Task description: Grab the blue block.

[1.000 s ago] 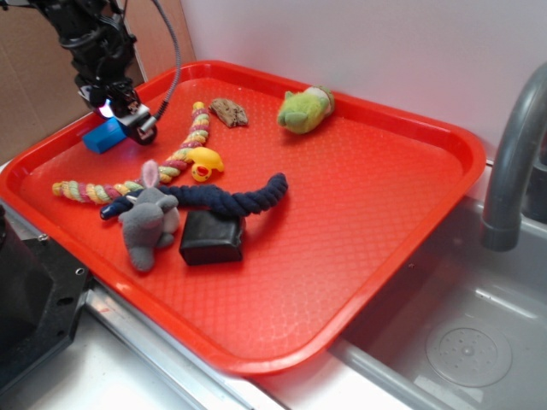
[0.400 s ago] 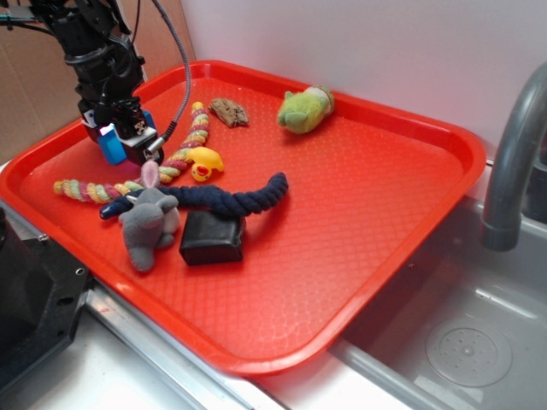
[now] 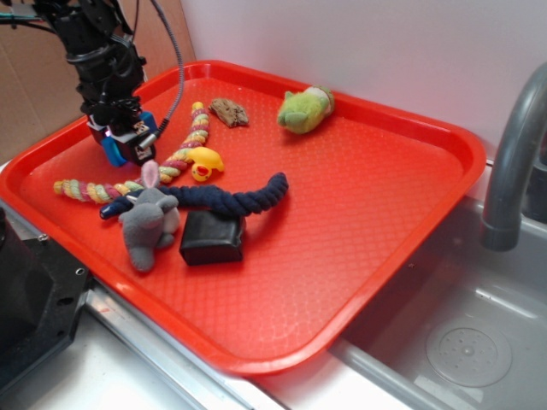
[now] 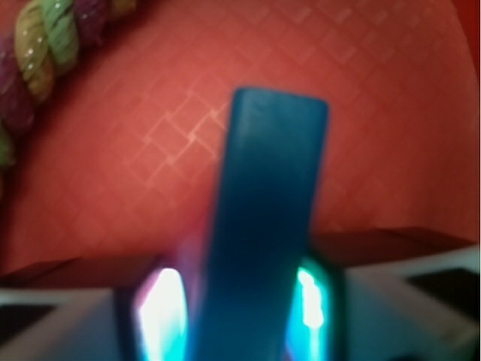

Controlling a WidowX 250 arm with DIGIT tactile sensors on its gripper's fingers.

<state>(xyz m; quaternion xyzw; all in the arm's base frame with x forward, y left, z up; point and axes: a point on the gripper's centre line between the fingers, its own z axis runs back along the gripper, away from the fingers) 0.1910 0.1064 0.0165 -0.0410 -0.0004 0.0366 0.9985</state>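
Your gripper (image 3: pixel 125 143) closing on the blue block (image 4: pixel 263 226) between its fingers, near the red tray's (image 3: pixel 385 213) far left edge, block end poking out over the tray floor, multicoloured rope (image 3: pixel 171 158) just beside it, grey plush toy (image 3: pixel 147 224) nearer the front edge.

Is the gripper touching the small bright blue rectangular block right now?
Touching. In the wrist view the blue block sits between the gripper fingers, with a small gap still showing on its left side.
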